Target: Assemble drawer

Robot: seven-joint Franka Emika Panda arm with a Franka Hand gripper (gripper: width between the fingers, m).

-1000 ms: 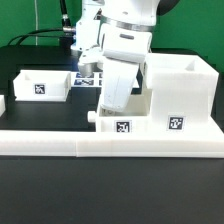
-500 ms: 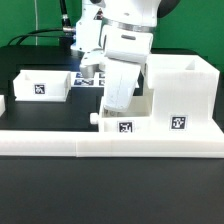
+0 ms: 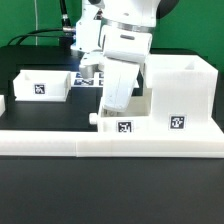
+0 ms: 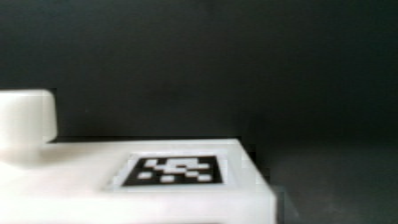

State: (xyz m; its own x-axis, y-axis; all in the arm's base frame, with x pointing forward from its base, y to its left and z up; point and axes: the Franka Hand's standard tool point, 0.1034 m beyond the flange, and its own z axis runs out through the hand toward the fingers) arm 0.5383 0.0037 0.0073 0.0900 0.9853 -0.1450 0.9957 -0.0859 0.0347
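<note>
The casing (image 3: pixel 182 88) is standing at the exterior view's right, tall and boxy, its top open; from this low angle nothing inside it is showing. A tag is facing the camera low on its front. Just beside it, toward the exterior view's left, the small tray (image 3: pixel 122 125) is sitting low with a tag on its front and its round knob (image 3: pixel 96 118) sticking out to the exterior view's left. Both are resting close behind the long low wall (image 3: pixel 60 147), which is running across the whole foreground. A second tray (image 3: pixel 45 86) is lying well apart at the exterior view's left, open upward, its contents hidden by its own front wall. The marker board (image 3: pixel 90 79) is peeking out between that tray and the arm. The gripper (image 3: pixel 113 100) is reaching down at a tilt right over the small tray, next to the casing's side; whether its jaws are wide or closed I cannot tell. In the wrist view a white tagged part (image 4: pixel 178 172) is filling the near field with a blurred white upright block (image 4: pixel 25 120) at one corner, and dark table (image 4: pixel 214 60) is lying open beyond its edge. Bare table is also stretching in front of the wall in the exterior view.
</note>
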